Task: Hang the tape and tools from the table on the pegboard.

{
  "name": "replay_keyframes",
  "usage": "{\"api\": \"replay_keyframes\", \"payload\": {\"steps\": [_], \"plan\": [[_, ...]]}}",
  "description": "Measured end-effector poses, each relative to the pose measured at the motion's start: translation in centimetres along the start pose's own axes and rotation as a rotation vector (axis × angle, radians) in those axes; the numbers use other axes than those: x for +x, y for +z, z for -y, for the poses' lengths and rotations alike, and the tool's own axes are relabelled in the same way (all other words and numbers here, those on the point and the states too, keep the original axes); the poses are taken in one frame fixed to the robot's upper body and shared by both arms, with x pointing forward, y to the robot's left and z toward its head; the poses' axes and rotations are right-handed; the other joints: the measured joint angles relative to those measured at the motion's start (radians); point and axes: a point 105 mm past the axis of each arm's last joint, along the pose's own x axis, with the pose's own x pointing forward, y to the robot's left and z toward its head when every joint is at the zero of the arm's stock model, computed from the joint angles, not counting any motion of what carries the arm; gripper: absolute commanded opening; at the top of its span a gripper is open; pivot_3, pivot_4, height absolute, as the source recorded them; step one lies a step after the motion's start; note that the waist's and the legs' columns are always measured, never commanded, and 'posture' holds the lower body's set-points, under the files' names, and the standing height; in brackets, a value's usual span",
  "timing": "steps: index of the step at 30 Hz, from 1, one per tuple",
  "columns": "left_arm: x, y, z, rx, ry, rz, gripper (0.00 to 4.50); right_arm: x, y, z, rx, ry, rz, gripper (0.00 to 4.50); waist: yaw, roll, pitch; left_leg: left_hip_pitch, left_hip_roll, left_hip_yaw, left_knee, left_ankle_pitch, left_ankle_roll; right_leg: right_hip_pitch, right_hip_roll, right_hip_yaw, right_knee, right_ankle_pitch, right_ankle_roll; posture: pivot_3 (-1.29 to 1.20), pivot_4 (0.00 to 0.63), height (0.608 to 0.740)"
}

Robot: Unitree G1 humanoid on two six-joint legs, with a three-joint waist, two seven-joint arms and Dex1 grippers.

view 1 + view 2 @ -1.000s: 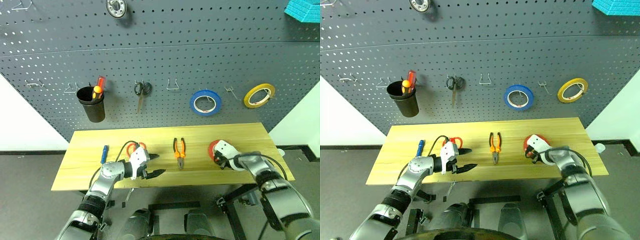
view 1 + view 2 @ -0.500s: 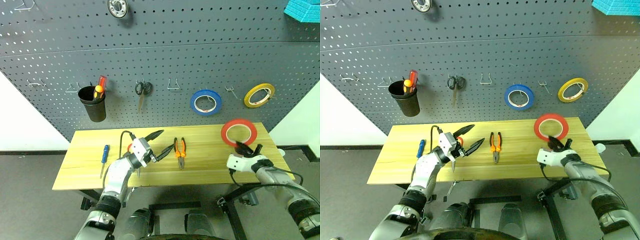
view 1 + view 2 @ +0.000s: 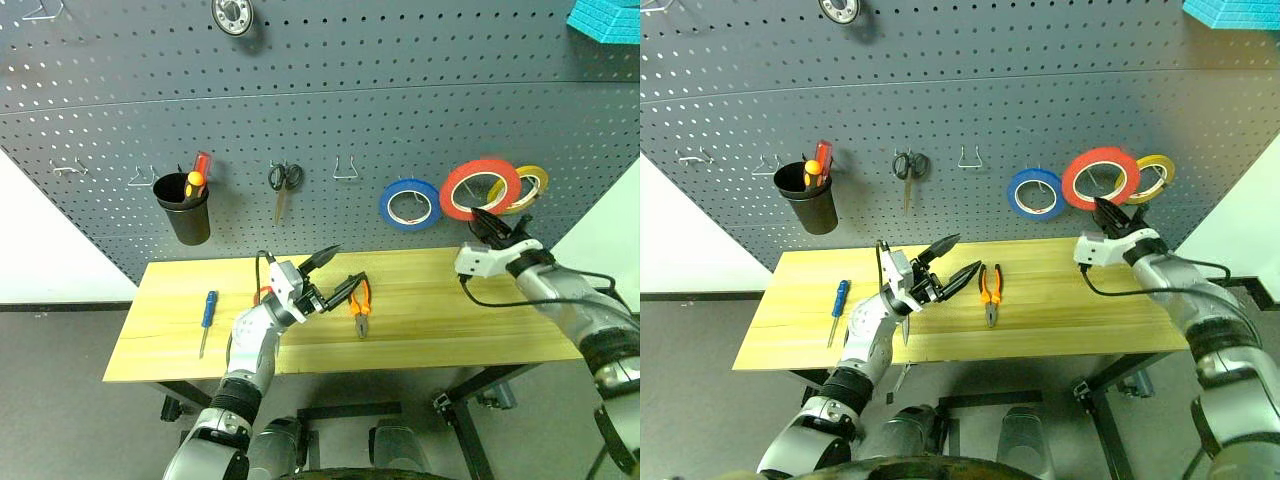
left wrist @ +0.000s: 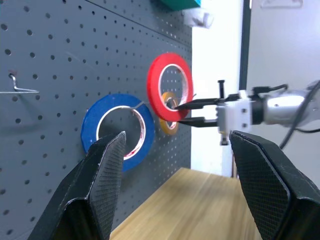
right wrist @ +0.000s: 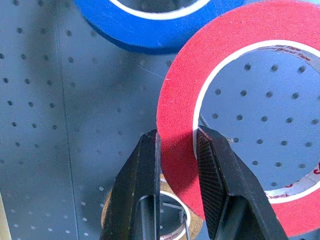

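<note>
My right gripper (image 3: 480, 221) is shut on the lower rim of the red tape (image 3: 449, 195) and holds it upright against the pegboard (image 3: 350, 100), between the blue and yellow rings. In the right wrist view both fingers pinch the red tape (image 5: 175, 125). Open and empty, my left gripper (image 3: 338, 274) is raised above the table (image 3: 450, 320), pointing up and to the right beside the orange-and-black pliers (image 3: 360, 305). The blue-handled screwdriver (image 3: 207, 312) lies at the table's left. A bit of the red-handled scissors (image 3: 261, 295) shows behind my left arm.
On the pegboard hang a blue tape ring (image 3: 410, 203), a yellow tape ring (image 3: 533, 184), small black scissors (image 3: 284, 178) and a black cup (image 3: 187, 210) with a red-and-orange screwdriver. An empty hook (image 3: 345, 170) sits between the scissors and the blue ring.
My right gripper lifted the red tape off the table up to the pegboard between the blue and yellow rings. My left gripper rose from the table's front edge and tilted upward, still open.
</note>
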Motion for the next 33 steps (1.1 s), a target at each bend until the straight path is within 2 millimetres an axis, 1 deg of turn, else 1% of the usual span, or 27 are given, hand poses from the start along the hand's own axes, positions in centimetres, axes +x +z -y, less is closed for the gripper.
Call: {"api": "replay_keyframes", "payload": {"steps": [4,6,8,12,13,14,16,18,20,21,22,24,27,28,31,33], "plan": [[-0.1,0.4,-0.4,-0.008,0.019,0.014,3.47,0.8,0.2,-1.9,0.105,0.117,0.0,0.67,-0.013,0.0,0.0,0.0,0.0,0.0,0.0,0.0,0.0,0.0,0.0,0.0,0.0,0.0,0.0,-0.08,0.03,0.728],[-0.1,0.5,-0.4,-0.006,0.016,0.018,3.47,0.8,0.2,-2.8,0.14,0.172,-0.004,1.4,-0.015,0.0,0.0,0.0,0.0,0.0,0.0,0.0,0.0,0.0,0.0,0.0,0.0,0.0,0.001,-0.08,0.03,0.728],[0.0,0.7,-0.4,-0.008,0.012,0.022,3.47,0.9,0.1,-3.2,0.169,0.21,-0.006,1.96,-0.016,0.0,0.0,0.0,0.0,0.0,0.0,0.0,0.0,0.0,0.0,0.0,0.0,0.001,0.001,-0.07,0.033,0.728],[-0.4,0.6,-0.3,-0.013,0.02,0.017,3.47,1.0,-0.1,-3.0,0.169,0.211,-0.009,3.37,-0.014,0.0,0.0,0.0,0.0,-0.001,0.0,0.0,0.0,-0.001,0.0,0.001,0.001,0.001,0.001,-0.07,0.035,0.728],[-0.5,0.6,-0.4,-0.012,0.029,0.015,3.47,1.0,0.0,-3.0,0.167,0.208,-0.002,3.63,-0.013,0.0,0.0,0.0,0.0,-0.001,0.0,0.0,0.0,-0.001,0.0,0.001,0.001,0.001,0.0,-0.07,0.036,0.728],[-0.7,0.5,-0.7,-0.006,0.043,0.006,3.47,1.0,0.3,-3.0,0.166,0.213,0.014,3.63,-0.013,0.0,0.0,0.0,0.0,-0.002,0.0,0.0,0.0,-0.001,0.0,0.002,0.001,0.001,0.0,-0.07,0.038,0.728],[-1.1,0.1,-1.4,0.006,0.077,-0.047,3.47,0.7,1.6,-4.0,0.199,0.263,0.075,3.63,-0.013,-0.001,-0.001,0.001,0.0,-0.002,0.0,0.0,0.0,0.0,0.001,0.002,0.001,0.001,0.001,-0.09,0.043,0.728],[-2.3,-0.9,-2.5,0.023,0.107,-0.164,3.47,-0.3,4.1,-7.0,0.302,0.368,0.148,3.63,-0.015,-0.007,-0.003,0.002,0.003,-0.002,-0.001,0.0,0.0,0.001,0.003,0.002,0.001,0.001,0.001,-0.09,0.047,0.728],[-3.6,-1.8,-3.5,0.039,0.127,-0.276,3.47,-1.5,6.7,-10.3,0.402,0.478,0.188,3.63,-0.017,-0.007,-0.002,0.002,0.005,-0.003,-0.001,0.0,0.0,0.0,0.004,0.003,0.001,0.001,0.0,-0.1,0.05,0.728],[-4.3,-2.2,-3.9,0.039,0.133,-0.324,3.47,-1.9,7.8,-11.6,0.451,0.519,0.196,3.63,-0.019,-0.006,-0.002,0.002,0.005,-0.003,-0.001,0.0,0.0,-0.001,0.005,0.004,0.001,0.001,0.0,-0.1,0.052,0.728],[-4.9,-2.7,-4.2,0.038,0.137,-0.374,3.47,-2.0,8.8,-12.4,0.506,0.549,0.191,3.63,-0.022,-0.006,-0.002,0.002,0.005,-0.003,-0.001,0.0,0.0,-0.001,0.005,0.004,0.001,0.001,-0.001,-0.1,0.053,0.728],[-6.5,-3.8,-4.8,0.035,0.138,-0.486,3.47,-1.2,11.1,-12.8,0.636,0.58,0.186,3.63,-0.035,-0.006,-0.002,0.002,0.009,-0.004,-0.001,0.0,-0.001,-0.001,0.009,0.005,0.001,0.003,-0.004,-0.09,0.055,0.728],[-8.3,-4.8,-5.5,0.012,0.149,-0.601,3.47,0.2,13.6,-12.4,0.814,0.615,0.156,4.18,-0.041,-0.006,-0.002,0.003,0.011,-0.01,-0.001,0.002,-0.004,-0.001,0.014,0.004,0.002,0.006,-0.008,-0.09,0.057,0.728],[-8.9,-5.0,-5.7,0.009,0.154,-0.633,3.47,0.5,14.3,-12.2,0.872,0.627,0.138,4.48,-0.041,-0.006,-0.002,0.004,0.011,-0.013,-0.001,0.002,-0.005,-0.002,0.016,0.003,0.003,0.007,-0.009,-0.09,0.057,0.728],[-10.3,-5.1,-6.2,-0.011,0.139,-0.699,3.47,1.1,15.4,-12.4,0.989,0.668,0.054,4.48,-0.038,-0.005,-0.002,0.005,0.011,-0.016,-0.003,0.002,-0.006,-0.005,0.016,0.002,0.005,0.007,-0.009,-0.08,0.059,0.728],[-11.8,-5.1,-6.7,-0.013,0.127,-0.761,3.47,1.5,16.4,-13.0,1.082,0.691,-0.05,4.48,-0.04,-0.005,-0.002,0.005,0.011,-0.016,-0.004,0.002,-0.006,-0.008,0.016,0.003,0.005,0.007,-0.009,-0.08,0.061,0.728]]}}
